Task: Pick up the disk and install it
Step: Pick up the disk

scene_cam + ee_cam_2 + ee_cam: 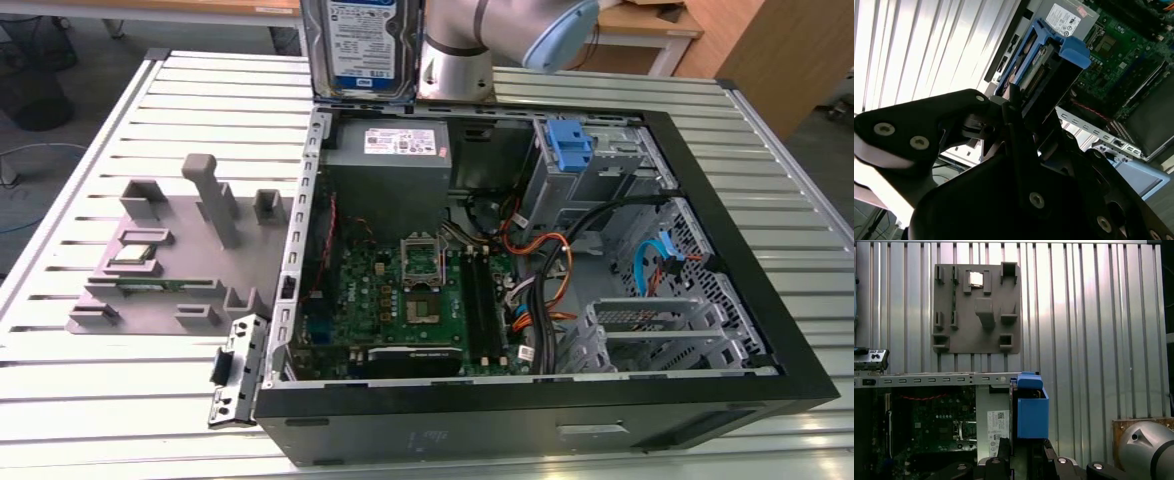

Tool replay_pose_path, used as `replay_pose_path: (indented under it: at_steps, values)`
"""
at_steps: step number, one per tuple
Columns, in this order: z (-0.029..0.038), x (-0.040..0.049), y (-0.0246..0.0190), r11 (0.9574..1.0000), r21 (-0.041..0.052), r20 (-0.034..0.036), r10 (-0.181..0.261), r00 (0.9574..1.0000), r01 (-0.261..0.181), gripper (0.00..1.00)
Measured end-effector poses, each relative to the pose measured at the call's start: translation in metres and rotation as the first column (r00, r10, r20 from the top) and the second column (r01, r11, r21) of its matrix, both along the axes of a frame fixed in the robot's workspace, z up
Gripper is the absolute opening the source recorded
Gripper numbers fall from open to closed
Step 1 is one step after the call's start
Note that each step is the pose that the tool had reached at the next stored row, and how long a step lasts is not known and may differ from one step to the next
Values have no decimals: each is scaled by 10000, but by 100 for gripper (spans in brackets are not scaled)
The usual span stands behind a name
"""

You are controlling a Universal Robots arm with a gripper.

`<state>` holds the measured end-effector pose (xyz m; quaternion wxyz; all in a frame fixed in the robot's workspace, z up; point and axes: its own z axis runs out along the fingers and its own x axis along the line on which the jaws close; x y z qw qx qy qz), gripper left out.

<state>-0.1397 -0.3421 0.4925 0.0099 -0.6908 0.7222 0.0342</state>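
Observation:
The disk [360, 45], a silver drive with a blue-and-white label, hangs upright in the air above the far wall of the open computer case [747, 260], at the top of the exterior view. In the second wrist view my gripper [1019, 102] is shut on the disk [1041, 70], whose blue side rails run away from the dark fingers [1013, 97]. The first wrist view shows the disk's blue rail end [1032, 412] just beyond the gripper [1021, 457], over the case's edge near the power supply.
Inside the case are a grey power-supply box [390, 145], a green motherboard [400, 300], cables, and a drive bay with a bare blue bracket [570, 145]. A grey fixture plate [174, 260] with upright posts lies on the slatted metal table [120, 400] at the exterior view's left.

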Motion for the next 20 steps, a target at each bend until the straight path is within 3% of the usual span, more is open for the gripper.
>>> replay_pose_path:
  at_steps: [16, 20]
  values:
    - [-5, 693, 0, 10000, 0, -3, -1, 10000, 1, 35]
    - [-5, 821, 0, 10000, -1, -5, -1, 10000, 1, 35]
